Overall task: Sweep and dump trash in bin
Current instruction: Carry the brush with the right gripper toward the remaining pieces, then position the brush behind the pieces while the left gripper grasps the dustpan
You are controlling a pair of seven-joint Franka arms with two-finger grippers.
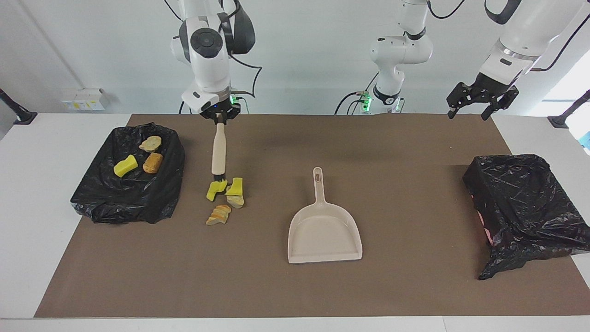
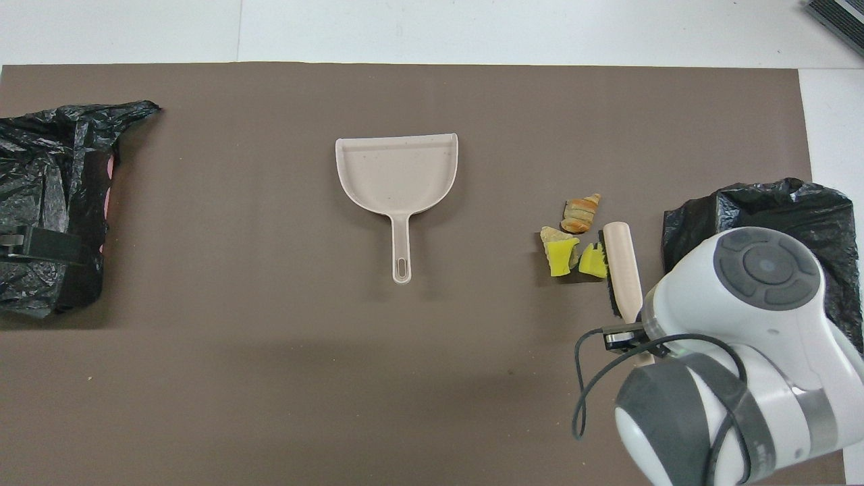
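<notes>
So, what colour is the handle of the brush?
Pale beige, like the dustpan; the brush handle shows best in the facing view.

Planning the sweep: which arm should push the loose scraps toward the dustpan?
Right. Its hand already grips the brush beside the scraps; the left hand hangs open over the table's other end.

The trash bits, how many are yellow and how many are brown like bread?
Yellow bits: 3, two on the mat and one in the black bag.
Brown bread-like bits: 4, two on the mat and two in the black bag.
Total: 7
</notes>
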